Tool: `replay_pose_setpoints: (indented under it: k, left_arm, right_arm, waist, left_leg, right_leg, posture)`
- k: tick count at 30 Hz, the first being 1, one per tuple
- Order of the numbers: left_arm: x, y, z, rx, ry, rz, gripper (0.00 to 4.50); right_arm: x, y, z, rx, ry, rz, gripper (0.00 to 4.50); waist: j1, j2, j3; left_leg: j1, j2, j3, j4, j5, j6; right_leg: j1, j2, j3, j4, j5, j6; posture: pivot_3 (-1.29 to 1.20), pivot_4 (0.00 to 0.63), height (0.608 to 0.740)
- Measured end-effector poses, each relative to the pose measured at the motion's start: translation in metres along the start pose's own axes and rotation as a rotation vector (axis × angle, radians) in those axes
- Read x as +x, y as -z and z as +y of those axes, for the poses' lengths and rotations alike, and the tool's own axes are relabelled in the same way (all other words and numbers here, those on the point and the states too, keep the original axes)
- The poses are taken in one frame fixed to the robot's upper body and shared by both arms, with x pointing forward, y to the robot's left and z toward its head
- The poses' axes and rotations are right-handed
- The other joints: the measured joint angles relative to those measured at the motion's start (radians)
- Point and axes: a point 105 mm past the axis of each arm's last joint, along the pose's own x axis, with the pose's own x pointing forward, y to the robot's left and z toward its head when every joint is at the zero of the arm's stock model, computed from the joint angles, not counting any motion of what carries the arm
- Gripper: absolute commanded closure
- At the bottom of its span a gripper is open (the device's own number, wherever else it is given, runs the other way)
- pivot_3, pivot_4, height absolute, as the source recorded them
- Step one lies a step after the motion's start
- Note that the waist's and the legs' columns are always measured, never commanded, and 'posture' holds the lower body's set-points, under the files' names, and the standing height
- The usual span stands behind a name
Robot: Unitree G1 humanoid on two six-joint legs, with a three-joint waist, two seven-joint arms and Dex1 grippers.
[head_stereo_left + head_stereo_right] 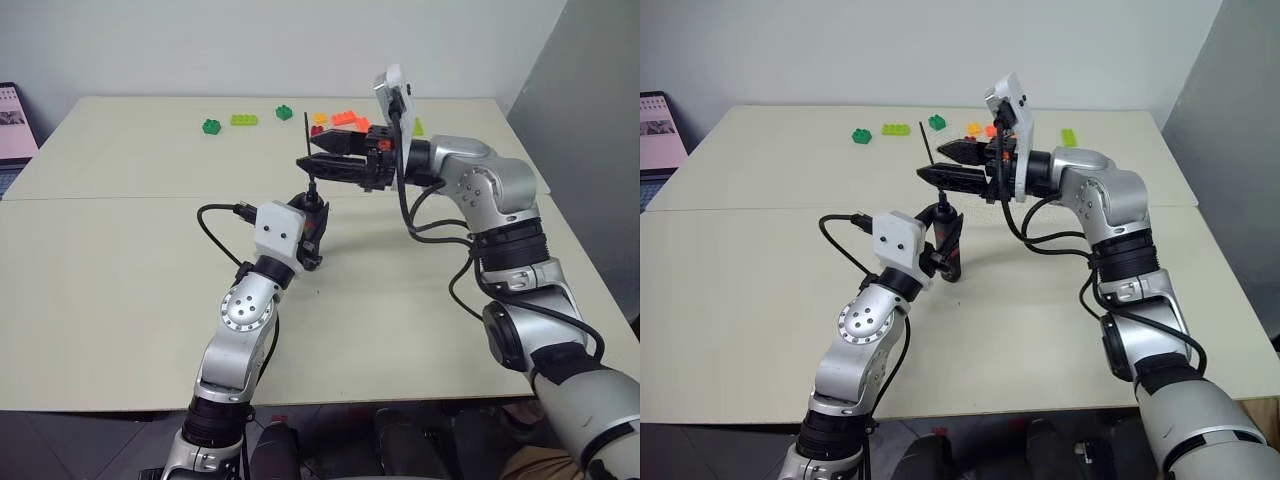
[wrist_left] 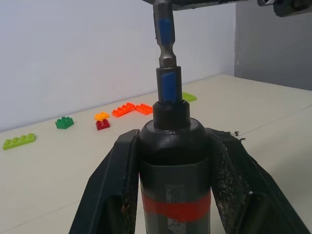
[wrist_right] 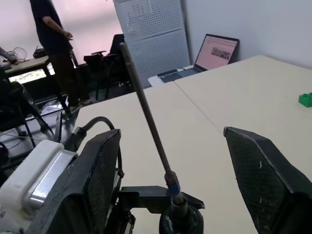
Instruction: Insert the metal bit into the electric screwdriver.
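The left arm reached forward, its left gripper (image 1: 944,232) pointing slightly upward with jaws clamped tight. The right arm bent across toward the left, its right gripper (image 1: 940,163) level, jaws spread apart, just above the left gripper.

My left gripper's (image 2: 168,185) matt, rough-grained black fingers (image 2: 109,195) clamp the electric screwdriver's (image 2: 174,165) smooth, satiny dark body, its thin metal bit (image 3: 146,114) dull grey, above the matt beige desk (image 1: 120,290).
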Motion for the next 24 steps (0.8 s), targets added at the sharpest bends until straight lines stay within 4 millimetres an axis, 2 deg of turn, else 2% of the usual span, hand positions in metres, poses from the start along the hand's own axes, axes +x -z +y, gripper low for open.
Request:
replay_pose_setpoints:
  k: [6,12,24]
  left_arm:
    - [-0.0001,0.0001,0.0002,0.001,0.0,0.001,2.85]
    - [-0.0004,0.0001,0.0008,0.006,0.002,0.001,2.85]
    - [-0.0008,0.0001,0.0009,0.01,0.003,0.0,2.85]
  right_arm:
    - [0.0002,-0.0015,0.0076,0.004,-0.038,0.005,2.98]
    - [0.0009,-0.0011,0.004,-0.008,-0.006,0.008,4.49]
    - [0.0004,-0.0009,-0.0009,-0.039,0.024,0.007,4.5]
  waist:
    - [0.0,0.0,0.0]
    - [0.0,0.0,0.0]
    - [0.001,0.0,0.0]
  left_leg:
    - [0.0,0.0,0.0,0.0,0.0,0.0]
    - [0.0,0.0,0.0,0.0,0.0,0.0]
    - [0.0,0.0,0.0,0.0,0.0,0.0]
  right_leg:
    - [0.0,0.0,0.0,0.0,0.0,0.0]
    - [0.0,0.0,0.0,0.0,0.0,0.0]
    - [0.0,0.0,0.0,0.0,0.0,0.0]
  posture:
    - [0.0,0.15,0.74]
    - [0.0,0.15,0.74]
    - [0.0,0.15,0.74]
